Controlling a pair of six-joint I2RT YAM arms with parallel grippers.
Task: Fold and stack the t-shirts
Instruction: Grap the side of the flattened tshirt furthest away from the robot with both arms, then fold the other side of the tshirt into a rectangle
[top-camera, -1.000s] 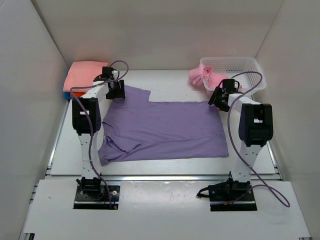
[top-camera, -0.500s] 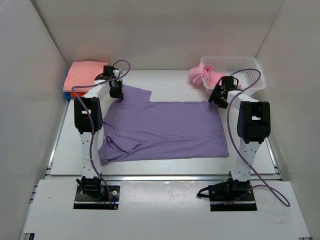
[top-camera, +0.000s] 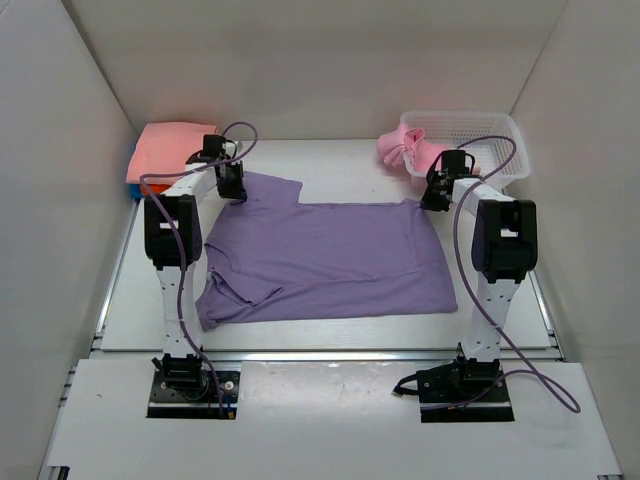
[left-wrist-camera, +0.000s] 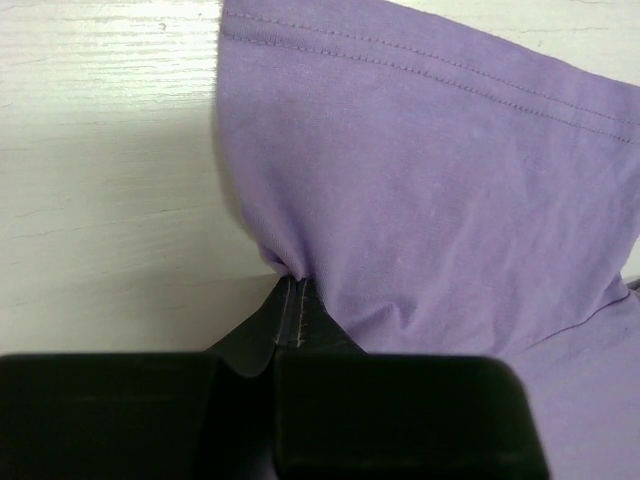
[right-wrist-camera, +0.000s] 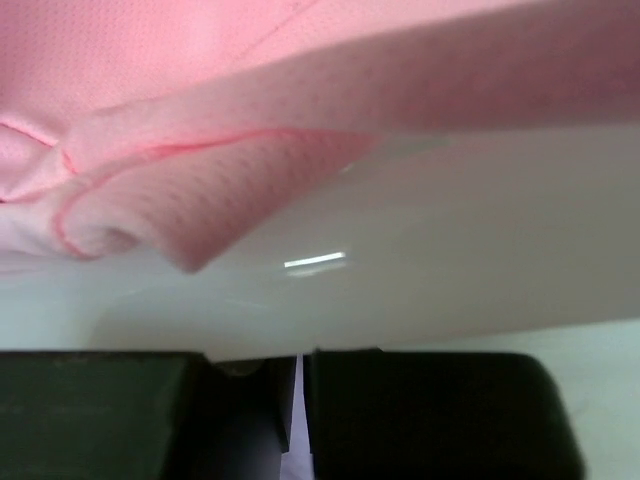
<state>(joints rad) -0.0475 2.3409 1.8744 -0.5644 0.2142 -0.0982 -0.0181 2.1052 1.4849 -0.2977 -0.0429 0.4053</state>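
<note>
The lavender-purple t-shirt (top-camera: 330, 255) lies spread flat on the table. My left gripper (top-camera: 233, 188) is shut on its far left sleeve edge; the left wrist view shows the purple cloth (left-wrist-camera: 420, 180) puckered into the closed tips of that gripper (left-wrist-camera: 292, 285). At the far right corner of the shirt my right gripper (top-camera: 432, 197) is shut, with a thin strip of purple cloth between its closed fingers (right-wrist-camera: 300, 365). A light pink t-shirt (top-camera: 403, 150) hangs over the basket's edge, close above the right gripper (right-wrist-camera: 200, 200). A folded salmon-pink t-shirt (top-camera: 170, 145) tops a stack at the far left.
The white mesh basket (top-camera: 480, 135) stands at the far right corner; its smooth wall (right-wrist-camera: 460, 260) is right in front of the right wrist camera. Orange and blue edges (top-camera: 133, 185) show under the salmon stack. White walls enclose the table on three sides.
Both grippers have shut on the purple shirt's far edge, the left first, then the right. The right gripper has also shifted slightly farther back, toward the basket.
</note>
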